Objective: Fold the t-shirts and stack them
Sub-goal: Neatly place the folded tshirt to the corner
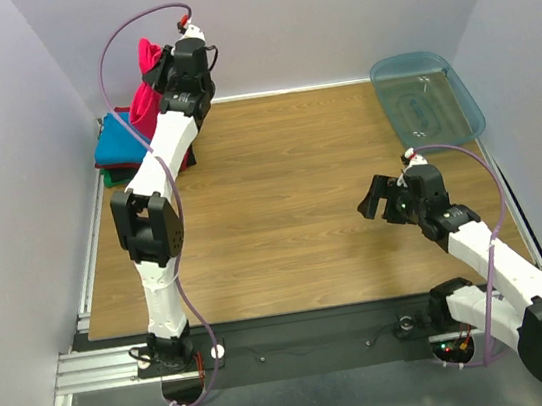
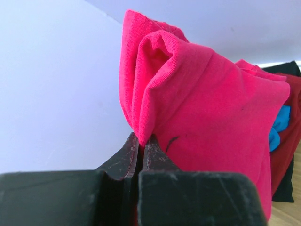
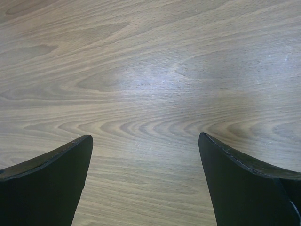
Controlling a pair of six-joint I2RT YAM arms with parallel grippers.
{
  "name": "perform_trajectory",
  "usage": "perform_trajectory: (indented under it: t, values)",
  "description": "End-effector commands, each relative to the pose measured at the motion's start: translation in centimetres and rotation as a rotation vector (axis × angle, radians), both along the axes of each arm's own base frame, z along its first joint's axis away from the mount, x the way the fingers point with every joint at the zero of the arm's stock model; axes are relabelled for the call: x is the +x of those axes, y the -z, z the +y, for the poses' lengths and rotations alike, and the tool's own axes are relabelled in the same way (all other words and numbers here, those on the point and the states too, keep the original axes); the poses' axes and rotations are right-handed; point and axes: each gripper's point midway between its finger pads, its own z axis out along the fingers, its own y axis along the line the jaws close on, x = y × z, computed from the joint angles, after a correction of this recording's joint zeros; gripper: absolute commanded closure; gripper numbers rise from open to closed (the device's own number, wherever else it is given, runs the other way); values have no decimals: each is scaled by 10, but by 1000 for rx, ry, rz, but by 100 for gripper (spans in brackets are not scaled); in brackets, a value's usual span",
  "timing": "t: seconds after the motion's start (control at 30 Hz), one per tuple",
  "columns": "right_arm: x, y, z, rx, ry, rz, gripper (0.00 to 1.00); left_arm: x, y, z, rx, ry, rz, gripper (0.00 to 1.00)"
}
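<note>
Top external: 1 pink-red shirt (image 1: 144,108) in L tool (image 1: 154,70), 1 bin (image 1: 416,69).

Translucent bin (image 1: 428,100) rests on wooden table (image 1: 291,200).

Pale lilac walls (image 1: 325,14) are enclosing a wood-grain table (image 1: 284,221); an aluminium rail (image 1: 87,365) is running along the frame's lower left.

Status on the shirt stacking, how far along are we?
Done: a folded stack sits in the far-left corner, sky blue showing above dark red. In hand: the left gripper is shut on the pink shirt, bunched, held over that stack. Left: lay it on top and release. The right gripper hangs open over the table, holding nothing.
</note>
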Motion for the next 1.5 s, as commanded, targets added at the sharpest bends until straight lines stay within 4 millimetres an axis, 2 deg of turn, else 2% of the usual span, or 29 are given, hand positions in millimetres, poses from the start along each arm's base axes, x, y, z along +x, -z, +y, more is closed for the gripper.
perform_trajectory:
  t: [0.0, 0.07, 0.2, 0.3, 0.33, 0.43, 0.47, 0.57, 0.6, 0.63, 0.67, 0.7, 0.8, 0.9, 0.93, 1.0, 1.03, 1.1, 1.17, 1.2, 1.23, 1.27, 1.3, 1.33, 1.37, 1.4, 1.43, 1.47]
  values:
    - [5, -2, -4, -24, 11, -17, 0, -28, -89, 14, -52, -6, -209, 100]
    - [5, -1, -5, -29, 13, -11, 0, -24, -82, 19, -54, -4, -197, 100]
    - [6, -2, -6, -33, 21, -9, 0, -11, -55, 28, -44, 19, -140, 100]
    - [7, -5, -6, -33, 27, -15, 0, 2, -41, 42, -47, 27, -120, 100]
    - [7, -5, -7, -35, 29, -14, 0, 5, -39, 52, -46, 19, -116, 100]
    - [10, -8, -9, -40, 48, -18, 0, 20, -22, 64, -45, 31, -94, 100]
    - [10, -7, -9, -41, 48, -15, 0, 26, -13, 74, -47, 23, -86, 100]
    - [13, -11, -8, -37, 49, -15, 0, 35, -13, 92, -44, -25, -124, 100]
    - [13, -10, -8, -39, 50, -11, 0, 37, -4, 102, -41, -58, -116, 91]
    - [14, -12, -8, -36, 52, -12, 0, 37, -6, 106, -44, -75, -130, 53]
    - [15, -12, -8, -35, 55, -13, 0, 38, -4, 110, -53, -92, -142, 18]
    - [15, -12, -8, -33, 55, -11, 0, 36, -4, 116, -53, -115, -146, 2]
    - [15, -15, -7, -27, 54, -16, 0, 26, -19, 122, -66, -170, -210, 1]
    - [13, -18, -7, -21, 54, -22, 0, 13, -49, 120, -120, -202, -312, 2]
    - [12, -21, -6, -13, 51, -29, 0, 7, -62, 111, -131, -187, -328, 2]
    - [11, -22, -4, -6, 44, -34, 0, 0, -72, 96, -142, -166, -339, 2]
    - [10, -23, -4, -3, 44, -36, 0, -3, -77, 75, -151, -137, -346, 2]
    - [9, -26, -3, 3, 35, -42, 0, -18, -90, 58, -166, -149, -368, 2]
    - [7, -28, -2, 13, 32, -41, 0, -26, -94, 34, -204, -128, -377, 2]
    - [5, -29, 0, 25, 24, -44, 0, -33, -103, 11, -292, -98, -431, 2]
    - [4, -30, 1, 32, 23, -45, 0, -38, -108, 2, -289, -70, -405, 1]
    - [4, -33, 1, 38, 23, -56, 0, -38, -96, -22, -422, 15, -368, 2]
    - [3, -33, 1, 42, 26, -56, 0, -43, -106, -35, -545, 87, -381, 2]
    - [1, -31, 0, 48, 39, -50, 0, -49, -83, -49, -644, 138, -278, 2]
    - [1, -32, 0, 52, 50, -52, 0, -51, -74, -70, -847, 184, -281, 2]
    - [0, -31, 0, 56, 51, -49, 0, -73, -87, -99, -992, 340, -234, 2]
    - [-1, -32, 0, 66, 59, -52, 0, -83, -21, -116, -1047, 318, -86, 1]
    - [-2, -32, -1, 68, 67, -48, 0, -108, -49, -134, -1175, 430, -162, 1]
